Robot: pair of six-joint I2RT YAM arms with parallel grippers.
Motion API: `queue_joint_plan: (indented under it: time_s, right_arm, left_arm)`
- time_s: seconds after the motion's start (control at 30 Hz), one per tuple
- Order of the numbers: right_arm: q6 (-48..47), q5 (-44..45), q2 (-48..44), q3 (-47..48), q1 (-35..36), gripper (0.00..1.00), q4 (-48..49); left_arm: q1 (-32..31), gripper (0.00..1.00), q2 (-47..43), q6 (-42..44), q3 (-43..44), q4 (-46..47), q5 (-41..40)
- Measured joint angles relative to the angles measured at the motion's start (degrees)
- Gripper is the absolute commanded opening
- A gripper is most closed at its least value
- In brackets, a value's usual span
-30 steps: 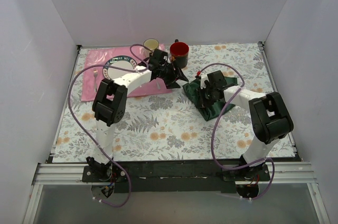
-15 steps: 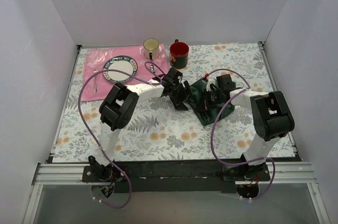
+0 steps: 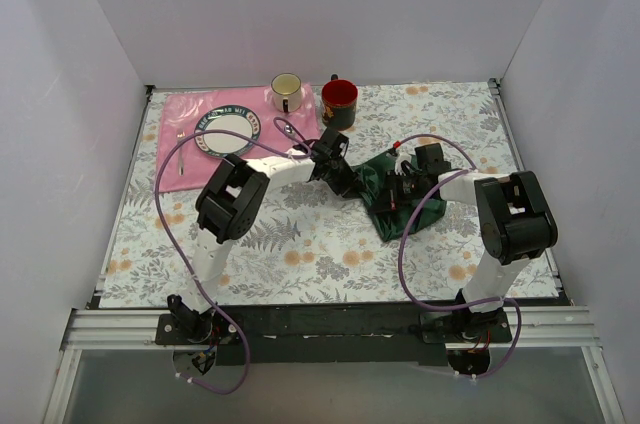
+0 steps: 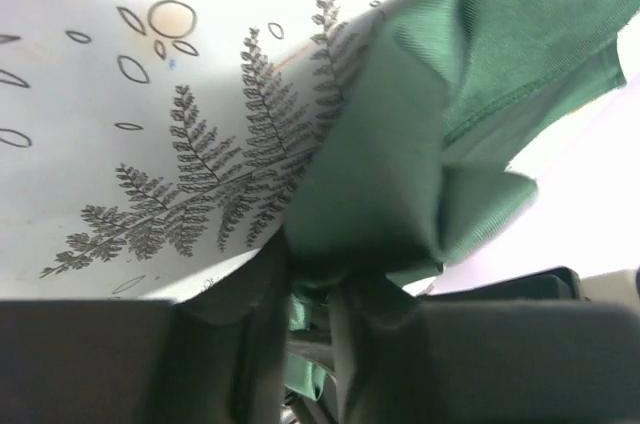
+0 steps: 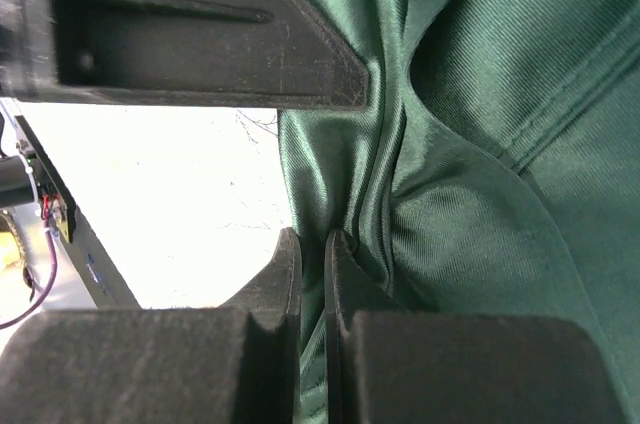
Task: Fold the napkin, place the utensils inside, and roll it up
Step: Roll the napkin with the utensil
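One napkin [image 3: 378, 172] is bunched right of centre on the surface [image 3: 300, 244], gripped by the left jaws and the right jaws, each clamped narrowly on a fold. Two mugs are set behind it, a cream mug [image 3: 286, 91] and a red mug [image 3: 339, 102], with one plate [image 3: 228, 131].

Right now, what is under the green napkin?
Only the flowery tablecloth shows beneath the lifted edge of the napkin. The left gripper and right gripper pinch its folds, and the bunched cloth hides anything else under it.

Left arm [image 3: 232, 206], right arm [image 3: 512, 216]
White links, black joint housings, purple cables [image 3: 157, 199]; left gripper [image 4: 310, 279], right gripper [image 5: 312, 249] matte black.
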Motion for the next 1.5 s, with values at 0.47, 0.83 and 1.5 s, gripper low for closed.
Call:
queue_joint_plan:
  time_s: [0.47,0.83,1.5]
  right_arm:
    - [-5.22,12.85,-9.84,0.24,4.17,0.49,-10.1]
    - [-9.38,40.17,-20.26,0.57,24.04,0.63,-12.63]
    - [-8.87,74.58,-7.34,-0.26,39.78,0.36,-7.5]
  left_arm:
    - [-0.83,0.0,3.28,0.48,8.61,-10.43,-1.9]
    - [-0.17,0.0,3.28,-0.59,9.68,-16.46,-0.44]
    - [0.0,0.0,3.26,-2.67,9.86,-20.2,1.05]
